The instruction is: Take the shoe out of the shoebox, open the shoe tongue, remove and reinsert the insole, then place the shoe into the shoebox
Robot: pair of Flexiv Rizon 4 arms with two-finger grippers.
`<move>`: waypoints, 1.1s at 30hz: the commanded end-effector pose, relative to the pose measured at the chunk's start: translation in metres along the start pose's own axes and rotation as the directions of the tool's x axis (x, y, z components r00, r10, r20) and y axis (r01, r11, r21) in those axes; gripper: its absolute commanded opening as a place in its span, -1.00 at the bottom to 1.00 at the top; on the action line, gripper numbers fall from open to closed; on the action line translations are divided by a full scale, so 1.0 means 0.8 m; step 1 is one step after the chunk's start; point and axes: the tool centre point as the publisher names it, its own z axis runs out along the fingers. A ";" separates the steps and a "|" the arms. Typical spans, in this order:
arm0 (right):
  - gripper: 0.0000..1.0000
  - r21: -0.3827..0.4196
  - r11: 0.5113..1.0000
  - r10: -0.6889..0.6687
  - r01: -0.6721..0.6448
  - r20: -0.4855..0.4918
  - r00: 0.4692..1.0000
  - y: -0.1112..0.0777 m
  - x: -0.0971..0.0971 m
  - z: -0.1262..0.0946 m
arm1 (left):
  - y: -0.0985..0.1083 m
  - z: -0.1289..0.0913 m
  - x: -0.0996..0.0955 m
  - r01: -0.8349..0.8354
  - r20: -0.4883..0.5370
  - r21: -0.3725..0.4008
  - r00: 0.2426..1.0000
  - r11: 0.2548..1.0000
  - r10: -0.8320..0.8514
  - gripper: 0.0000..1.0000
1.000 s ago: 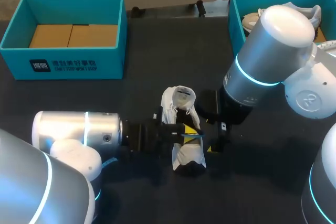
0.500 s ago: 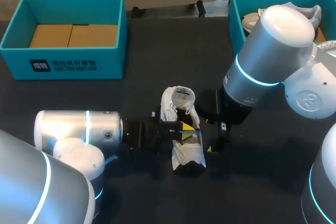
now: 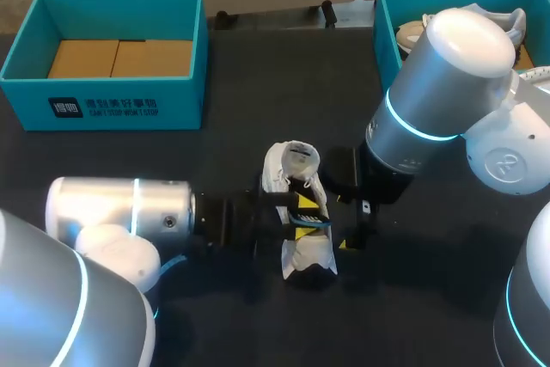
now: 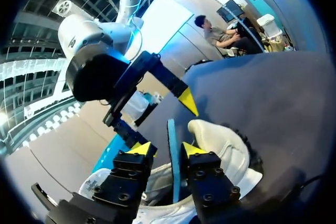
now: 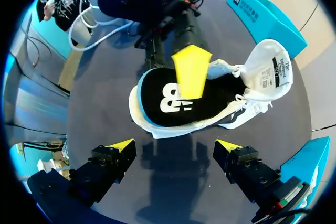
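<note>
Here's the white shoe (image 3: 306, 255), out on the dark table (image 3: 215, 152), well clear of the teal shoebox (image 3: 120, 92) at the far left corner and the second teal box (image 3: 387, 15) at the far right. The tongue (image 5: 270, 72) is flipped back and open, its printed label facing up at the right wrist camera.

Now the left arm, in low from the left side. The left gripper (image 4: 168, 149) is around the insole (image 5: 168, 100), not pinching it, its two yellow tips open on either side. The left wrist view shows the blue edge of it running straight up the gap. From the right wrist view, one yellow fingertip (image 5: 191, 72) is just off the black top face of the insole, which lies across the shoe's opening, raised out of it at the heel end. How much of the front end sits inside the shoe, I can't tell.

On the other side, the right gripper (image 5: 176, 148) hangs just beside the shoe, fingers spread wide, nothing between them but bare table. It is close to the shoe but not touching it.
</note>
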 end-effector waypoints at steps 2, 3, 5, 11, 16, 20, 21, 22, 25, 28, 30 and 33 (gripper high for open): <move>1.00 0.002 1.000 0.001 -0.001 0.002 1.000 0.001 0.001 0.002 | -0.005 -0.003 0.005 -0.009 -0.019 0.007 1.000 1.000 0.009 -1.00; 1.00 0.002 1.000 0.001 -0.001 0.002 1.000 0.001 0.001 0.002 | -0.004 -0.002 0.007 -0.019 -0.026 0.008 0.999 1.000 0.020 -1.00; 1.00 0.002 1.000 0.001 -0.001 0.002 1.000 0.001 0.001 0.002 | 0.000 0.002 0.010 -0.034 -0.036 0.001 0.999 0.999 0.034 -1.00; 1.00 0.002 1.000 0.001 -0.001 0.002 1.000 0.001 0.001 0.002 | 0.028 0.011 0.011 -0.042 -0.045 -0.043 0.998 0.998 0.040 -1.00; 1.00 0.002 1.000 0.001 -0.001 0.002 1.000 0.001 0.001 0.002 | 0.045 0.011 0.008 -0.023 -0.045 -0.076 0.999 0.997 0.020 -1.00; 1.00 0.002 1.000 0.001 -0.001 0.002 1.000 0.001 0.001 0.002 | 0.045 0.007 0.007 -0.011 -0.042 -0.081 0.999 0.997 0.008 -1.00; 1.00 0.002 1.000 0.001 -0.001 0.002 1.000 0.001 0.001 0.002 | 0.044 0.006 0.006 -0.005 -0.037 -0.081 0.999 0.997 0.001 -1.00; 1.00 0.002 1.000 0.001 -0.001 0.002 1.000 0.001 0.001 0.002 | 0.041 0.005 0.006 0.006 -0.033 -0.073 0.999 0.997 -0.009 -1.00; 1.00 0.002 1.000 0.001 -0.001 0.002 1.000 0.001 0.001 0.002 | 0.030 0.000 0.007 0.009 -0.035 -0.064 0.999 0.998 -0.012 -0.46; 1.00 0.002 1.000 0.001 -0.001 0.002 1.000 0.001 0.001 0.002 | 0.019 -0.006 0.006 0.021 -0.029 -0.044 0.999 0.999 -0.022 -0.31; 1.00 0.002 1.000 0.001 -0.001 0.002 1.000 0.001 0.001 0.002 | 0.013 -0.008 0.005 0.016 -0.029 -0.038 0.999 0.999 -0.017 -0.32; 1.00 0.002 1.000 0.001 -0.001 0.002 1.000 0.001 0.001 0.002 | 0.005 -0.008 0.003 0.010 -0.036 -0.025 0.999 1.000 -0.011 -0.33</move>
